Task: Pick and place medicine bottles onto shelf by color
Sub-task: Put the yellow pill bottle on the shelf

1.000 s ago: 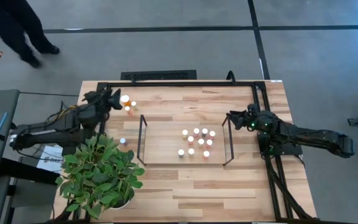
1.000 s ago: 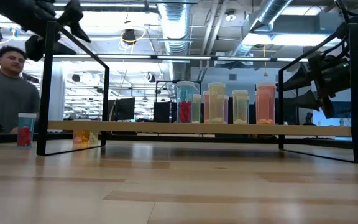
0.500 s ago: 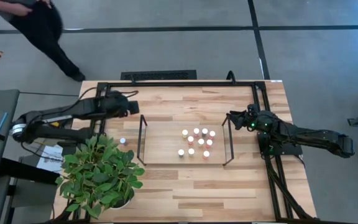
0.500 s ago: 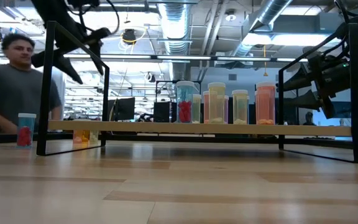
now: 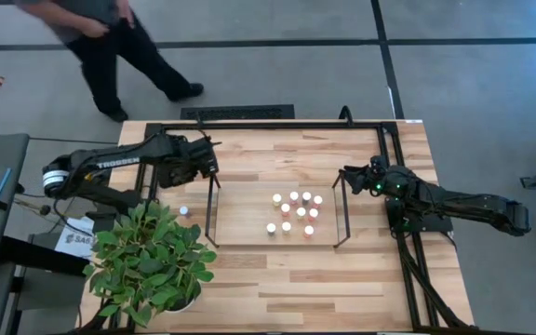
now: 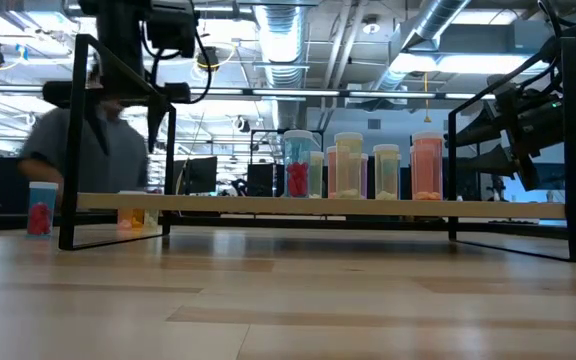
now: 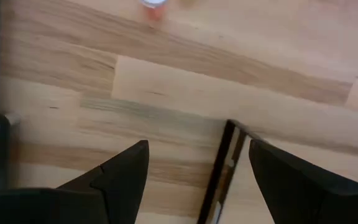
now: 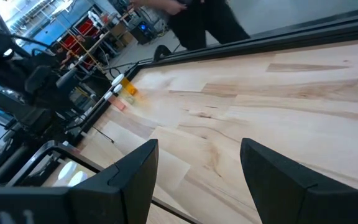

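The left gripper (image 5: 208, 160), jaws released and empty, hangs over the shelf's (image 5: 249, 223) left wire end; it could snag that frame. Medicine bottles (image 5: 294, 213) cluster on the shelf's right half. The right gripper (image 5: 350, 174) waits, jaws released, beside the shelf's right end.

Open wood on the left half of the shelf, wire ends guarding both sides

My left gripper (image 5: 210, 164) hangs with jaws spread just outside the shelf's left wire end (image 5: 214, 207), which stands upright in my way; my right gripper (image 5: 347, 174) waits beside the right wire end (image 5: 340, 212). Between those ends, the shelf (image 5: 245, 209) is bare on its left half, while the medicine bottles (image 5: 296, 213) crowd its right half. Left of the shelf, a lone bottle (image 5: 183, 211) and the potted plant (image 5: 151, 260) narrow the tabletop (image 5: 324, 284); in front of the shelf it lies bare.
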{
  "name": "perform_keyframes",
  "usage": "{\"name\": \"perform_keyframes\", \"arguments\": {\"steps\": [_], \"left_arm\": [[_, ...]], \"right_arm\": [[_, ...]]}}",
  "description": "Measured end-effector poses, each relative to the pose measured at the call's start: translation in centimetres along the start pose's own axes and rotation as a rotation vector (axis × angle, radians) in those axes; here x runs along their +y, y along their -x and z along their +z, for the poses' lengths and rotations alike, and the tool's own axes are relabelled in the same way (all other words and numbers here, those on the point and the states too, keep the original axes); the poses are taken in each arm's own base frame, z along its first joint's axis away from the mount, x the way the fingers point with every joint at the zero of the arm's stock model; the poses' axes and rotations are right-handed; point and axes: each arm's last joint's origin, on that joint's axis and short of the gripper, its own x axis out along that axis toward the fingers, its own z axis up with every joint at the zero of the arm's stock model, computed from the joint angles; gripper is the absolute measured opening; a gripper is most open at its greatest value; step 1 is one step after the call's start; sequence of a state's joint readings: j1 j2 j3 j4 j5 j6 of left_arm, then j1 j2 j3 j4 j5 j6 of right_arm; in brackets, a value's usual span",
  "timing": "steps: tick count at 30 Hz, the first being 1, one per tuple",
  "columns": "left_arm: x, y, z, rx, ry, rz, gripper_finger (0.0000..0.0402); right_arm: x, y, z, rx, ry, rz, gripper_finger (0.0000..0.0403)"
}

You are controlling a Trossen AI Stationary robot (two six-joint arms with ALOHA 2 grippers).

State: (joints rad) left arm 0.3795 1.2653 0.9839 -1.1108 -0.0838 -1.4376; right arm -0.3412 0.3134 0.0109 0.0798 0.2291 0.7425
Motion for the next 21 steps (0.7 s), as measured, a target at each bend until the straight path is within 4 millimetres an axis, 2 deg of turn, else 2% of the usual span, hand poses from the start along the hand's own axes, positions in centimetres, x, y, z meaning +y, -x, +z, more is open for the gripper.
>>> {"name": "perform_keyframes", "arguments": {"steps": [12, 16, 21], "left_arm": [[-2.7, 0.8, 2.8, -0.097, 0.133, -0.019, 0.0264], [-3.1, 0.0, 3.6, -0.099, 0.161, 0.011, 0.0264], [-3.9, -2.0, 4.4, -0.056, 0.204, 0.064, 0.0264]], "right_arm": [[0.0, 0.0, 0.0, 0.001, 0.000, -0.001, 0.0249], [0.0, 0.0, 0.0, 0.001, 0.000, -0.001, 0.0249], [0.0, 0.0, 0.0, 0.001, 0.000, -0.001, 0.0249]]}}
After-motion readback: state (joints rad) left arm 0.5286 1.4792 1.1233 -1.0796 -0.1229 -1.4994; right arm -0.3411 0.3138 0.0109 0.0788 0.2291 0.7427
